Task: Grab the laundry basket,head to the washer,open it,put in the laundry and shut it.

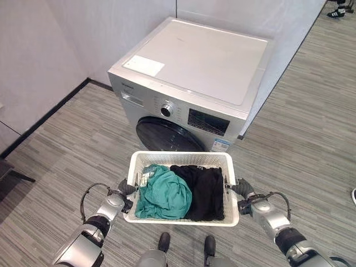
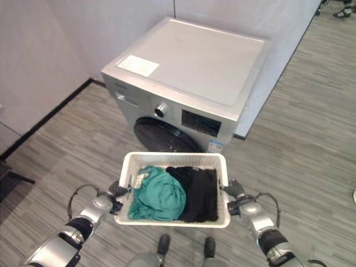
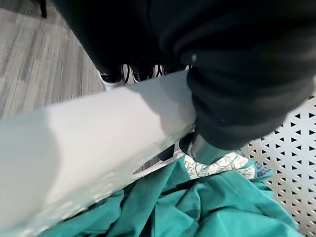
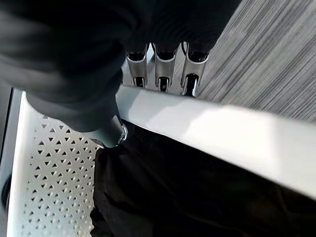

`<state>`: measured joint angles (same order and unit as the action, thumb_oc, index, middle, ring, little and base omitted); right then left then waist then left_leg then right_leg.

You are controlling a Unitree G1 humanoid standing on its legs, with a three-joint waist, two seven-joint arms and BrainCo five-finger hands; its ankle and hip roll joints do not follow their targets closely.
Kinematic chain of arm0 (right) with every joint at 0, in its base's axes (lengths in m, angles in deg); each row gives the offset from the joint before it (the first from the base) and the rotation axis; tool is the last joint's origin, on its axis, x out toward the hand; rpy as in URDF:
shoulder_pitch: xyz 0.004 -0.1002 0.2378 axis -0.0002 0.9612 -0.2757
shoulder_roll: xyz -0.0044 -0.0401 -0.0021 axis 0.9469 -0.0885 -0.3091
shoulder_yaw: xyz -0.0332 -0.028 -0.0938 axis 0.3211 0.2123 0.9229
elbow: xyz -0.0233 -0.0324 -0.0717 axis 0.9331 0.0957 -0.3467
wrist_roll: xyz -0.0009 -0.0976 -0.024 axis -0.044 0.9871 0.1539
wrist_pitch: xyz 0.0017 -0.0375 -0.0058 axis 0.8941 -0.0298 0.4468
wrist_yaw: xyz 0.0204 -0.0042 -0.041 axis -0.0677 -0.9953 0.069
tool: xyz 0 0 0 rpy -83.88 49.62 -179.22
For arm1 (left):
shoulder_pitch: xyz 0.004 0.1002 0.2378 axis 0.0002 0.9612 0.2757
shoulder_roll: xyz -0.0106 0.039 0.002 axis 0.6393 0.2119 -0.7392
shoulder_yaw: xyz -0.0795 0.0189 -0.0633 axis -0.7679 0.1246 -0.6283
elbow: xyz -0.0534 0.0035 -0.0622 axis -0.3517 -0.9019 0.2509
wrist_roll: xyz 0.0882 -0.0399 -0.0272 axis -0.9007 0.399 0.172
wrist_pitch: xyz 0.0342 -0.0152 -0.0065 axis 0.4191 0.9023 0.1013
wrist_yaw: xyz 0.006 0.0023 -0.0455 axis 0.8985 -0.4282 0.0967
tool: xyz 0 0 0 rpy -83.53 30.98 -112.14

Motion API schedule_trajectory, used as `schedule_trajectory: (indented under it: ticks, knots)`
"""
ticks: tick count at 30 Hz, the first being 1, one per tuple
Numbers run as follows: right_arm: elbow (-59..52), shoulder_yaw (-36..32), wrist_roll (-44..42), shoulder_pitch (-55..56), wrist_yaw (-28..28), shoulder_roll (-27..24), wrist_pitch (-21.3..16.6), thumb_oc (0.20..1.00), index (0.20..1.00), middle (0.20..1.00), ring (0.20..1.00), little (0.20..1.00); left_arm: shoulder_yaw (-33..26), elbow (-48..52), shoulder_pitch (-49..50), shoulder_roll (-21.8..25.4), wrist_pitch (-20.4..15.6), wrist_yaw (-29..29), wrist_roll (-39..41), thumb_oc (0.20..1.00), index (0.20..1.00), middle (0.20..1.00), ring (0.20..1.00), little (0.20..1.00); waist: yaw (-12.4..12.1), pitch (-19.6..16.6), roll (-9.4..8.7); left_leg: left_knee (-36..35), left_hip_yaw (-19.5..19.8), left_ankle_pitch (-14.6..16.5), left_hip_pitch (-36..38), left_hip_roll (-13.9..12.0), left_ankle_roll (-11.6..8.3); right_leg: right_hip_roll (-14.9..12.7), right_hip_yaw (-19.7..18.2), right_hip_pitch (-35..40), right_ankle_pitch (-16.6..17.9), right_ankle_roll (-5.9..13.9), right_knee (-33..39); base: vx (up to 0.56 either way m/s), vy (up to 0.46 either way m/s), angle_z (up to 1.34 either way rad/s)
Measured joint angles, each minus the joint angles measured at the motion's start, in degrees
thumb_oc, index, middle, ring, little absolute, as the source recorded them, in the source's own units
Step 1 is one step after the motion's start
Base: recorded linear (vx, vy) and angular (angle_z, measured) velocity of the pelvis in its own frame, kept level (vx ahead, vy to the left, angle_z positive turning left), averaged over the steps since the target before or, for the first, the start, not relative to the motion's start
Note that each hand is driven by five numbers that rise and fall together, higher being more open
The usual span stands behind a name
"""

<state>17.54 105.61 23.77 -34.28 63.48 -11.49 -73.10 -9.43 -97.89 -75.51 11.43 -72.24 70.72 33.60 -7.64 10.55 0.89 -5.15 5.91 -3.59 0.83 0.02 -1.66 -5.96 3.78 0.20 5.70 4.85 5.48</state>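
We had the laundry basket up off the floor, held between our two hands: the left hand at its left rim, the right hand at its right rim. In the wrist views each thumb sat inside the rim and the fingers outside it. Inside the basket two garments lay side by side and touching, the teal garment on the left, the black garment on the right. Straight ahead, just beyond the basket's far rim, stood the washer, its door shut and facing us. Behind the washer ran the wall. Far off at the upper right, a person's shoe rested on the floor.
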Motion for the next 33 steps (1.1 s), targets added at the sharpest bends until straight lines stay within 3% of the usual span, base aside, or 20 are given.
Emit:
schedule_trajectory:
  ticks: [5, 11, 13, 15, 17, 21, 24, 27, 33]
  knots:
    - [-0.22, 2.94, 1.23, -3.19, 0.01, 0.78, 0.67, 0.200, 0.200, 0.200, 0.200, 0.200, -2.20, -0.54, 0.38, 1.37, 0.00, 0.01, 0.04, 0.200, 0.200, 0.200, 0.200, 0.200, -1.36, -0.09, -0.03, -0.01, 0.79, 0.03, 0.97, -0.12, -0.03, 0.08, 0.14, 1.29, -0.42, 0.58, 0.02, -0.01, 0.014, 0.06]
    - [0.42, 12.45, 2.61, -10.50, 0.43, 0.10, 4.45, 0.200, 0.200, 0.200, 0.200, 0.200, -3.90, -6.49, 1.23, 1.55, -0.17, -0.63, 0.74, 0.200, 0.200, 0.200, 0.200, 0.200, -4.06, -4.26, -2.10, -0.05, 1.98, 0.16, 0.87, -1.11, -1.18, 0.86, 1.57, 1.95, -0.95, 0.03, 0.01, -0.02, -0.014, 0.09]
    - [2.39, 15.51, 3.39, -14.25, 0.96, 0.78, 4.70, 0.200, 0.200, 0.200, 0.200, 0.200, -4.35, -7.17, 1.11, 2.89, -0.16, -1.27, 2.10, 0.200, 0.200, 0.200, 0.200, 0.200, -4.16, -4.99, -2.63, 0.03, 3.85, -0.08, 0.02, -1.26, -1.63, 1.05, 3.19, 1.92, -1.14, -0.28, -0.13, 0.00, -0.009, 0.41]
    - [2.61, 15.53, 4.31, -15.46, 1.56, 1.60, 4.88, 0.200, 0.200, 0.200, 0.200, 0.200, -4.33, -7.12, 1.20, 3.91, -0.11, -1.44, 2.60, 0.200, 0.200, 0.200, 0.200, 0.200, -6.13, -5.16, -2.58, 0.03, 4.42, -0.32, -0.23, -1.32, -1.95, 1.15, 3.85, 2.09, -1.25, -0.49, -0.03, 0.00, -0.022, 0.24]
    - [4.91, 19.67, 4.33, -20.83, 2.34, 2.80, 6.24, 0.200, 0.200, 0.200, 0.200, 0.200, -4.64, -6.83, 0.28, 6.63, -0.02, -2.50, 2.96, 0.200, 0.200, 0.200, 0.200, 0.200, -7.25, -5.29, -2.36, 0.12, 6.03, -0.59, -0.84, -1.47, -2.26, 1.28, 5.40, 2.30, -1.22, -0.57, -0.32, 0.00, -0.016, 0.29]
    - [5.06, 19.86, 4.17, -24.96, 2.35, 4.90, 6.30, 0.200, 0.200, 0.200, 0.200, 0.200, -4.91, -5.43, -0.57, 10.66, 0.00, -2.42, 5.09, 0.200, 0.200, 0.200, 0.200, 0.200, -9.43, -5.44, -1.83, 0.13, 8.11, -1.00, -0.95, -1.28, -2.40, 1.19, 7.86, 3.33, -1.76, -0.66, 0.01, 0.00, -0.006, 0.34]
    - [6.11, 19.88, 1.68, -29.63, 2.38, 5.77, 6.32, 0.200, 0.200, 0.200, 0.200, 0.200, -3.44, -4.15, -5.89, 15.29, 0.07, -2.51, 5.21, 0.200, 0.200, 0.200, 0.200, 0.200, -11.01, -5.46, -1.83, 0.14, 10.95, -1.14, -1.68, -1.05, -3.06, 1.13, 10.79, 4.02, -2.52, -0.48, -0.01, 0.01, -0.015, 0.45]
    - [6.74, 19.91, -1.11, -33.94, 2.24, 6.23, 6.33, 0.200, 0.200, 0.200, 0.200, 0.200, -1.36, -3.40, -10.97, 19.52, 0.17, -2.29, 6.88, 0.200, 0.200, 0.200, 0.200, 0.200, -12.19, -5.56, -1.79, 0.16, 11.01, -1.31, -1.88, -0.85, -3.01, 0.93, 10.95, 3.96, -2.67, -0.37, -0.37, 0.01, -0.005, 0.14]
    - [9.37, 22.19, -6.23, -41.82, 2.17, 4.08, 6.35, 0.200, 0.200, 0.200, 0.200, 0.200, 5.87, -9.60, -26.04, 20.61, 0.50, -2.56, 7.28, 0.200, 0.200, 0.200, 0.200, 0.200, -11.49, -5.64, -1.88, 0.20, 10.92, -1.50, -2.00, -0.49, -3.14, 0.61, 11.00, 3.85, -2.67, -0.18, -0.43, 0.00, 0.000, 0.00]
